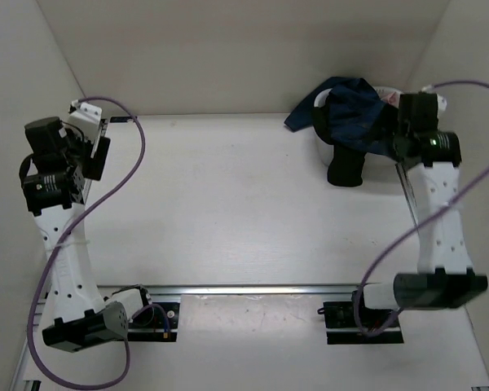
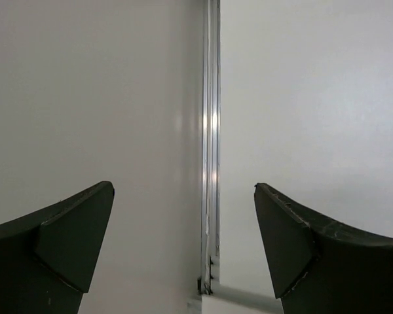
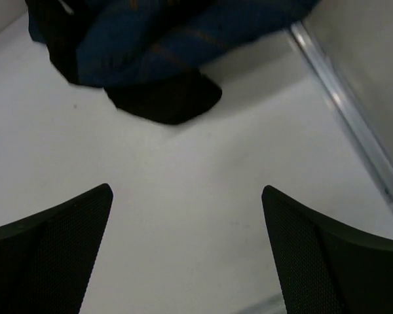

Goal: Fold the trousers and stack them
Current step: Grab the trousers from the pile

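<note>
At the far right corner of the desk, navy jeans lie heaped unfolded; the right tool, spread empty like the left tool, should grasp them first.

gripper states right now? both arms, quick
Left gripper: open, holding nothing.
Right gripper: open, holding nothing; the jeans lie ahead of it, not between its fingers.

Matt denim trousers, seemingly smooth table
</note>
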Robot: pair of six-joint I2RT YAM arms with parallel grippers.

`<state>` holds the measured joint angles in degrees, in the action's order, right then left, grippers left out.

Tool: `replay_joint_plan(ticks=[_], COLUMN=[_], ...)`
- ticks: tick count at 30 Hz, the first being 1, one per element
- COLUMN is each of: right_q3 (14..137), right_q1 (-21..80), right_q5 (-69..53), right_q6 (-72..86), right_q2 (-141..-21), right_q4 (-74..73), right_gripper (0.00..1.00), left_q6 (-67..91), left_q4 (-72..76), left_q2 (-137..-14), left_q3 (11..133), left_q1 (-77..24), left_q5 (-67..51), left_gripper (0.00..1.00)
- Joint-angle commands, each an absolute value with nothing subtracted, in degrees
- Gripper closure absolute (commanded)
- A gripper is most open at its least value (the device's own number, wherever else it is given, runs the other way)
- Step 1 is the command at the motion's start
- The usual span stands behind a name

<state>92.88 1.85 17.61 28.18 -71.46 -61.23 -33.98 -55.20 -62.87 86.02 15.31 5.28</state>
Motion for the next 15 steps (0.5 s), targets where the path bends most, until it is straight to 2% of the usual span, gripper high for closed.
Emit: replay_joint_plan(ticks=[1, 5, 7, 9, 10, 11, 13, 15], right_q3=[102.4, 111.2, 119.1, 126.4, 134.0, 137.1, 138.9, 133.7], right_q1=[1.2, -3.9, -4.5, -5.0, -5.0, -5.0, -5.5, -5.5], right_q5=[25.7, 21.9, 21.3, 19.9, 19.9, 19.9, 19.9, 16.8], right_q6=[17.5, 18.5, 19.1, 19.1, 19.1, 19.1, 19.1, 19.1], right_q2=[-82.8, -97.3, -107.1, -117.7, -121.1, -126.2, -128.5, -127.5], right_q4=[-53.1, -45.7, -45.2, -47.4, -49.8, -50.5, -48.3, -44.1], right_gripper=[0.01, 0.01, 0.01, 0.01, 0.01, 0.01, 0.01, 0.13], left_q6=[-34.5, -33.0, -33.9, -33.1, -33.1, -32.4, -31.6, -29.9], left_q4=[-55.2, -53.4, -53.4, -52.1, -52.1, -52.1, -52.1, -52.1], left_q2=[-66.8, -67.9, -68.5, -70.3, -71.1, -71.9, -74.3, -75.5], left_q3=[93.9, 95.9, 92.9, 90.2, 89.6, 89.0, 87.4, 86.7], left_q1=[15.5, 15.5, 15.5, 15.5, 15.5, 15.5, 15.5, 14.9], left_q5=[-0.5, -10.7, -16.1, -16.9, -16.9, -15.7, -13.5, -11.8], left_gripper=[0.00, 0.00, 0.00, 0.00, 0.00, 0.00, 0.00, 0.06])
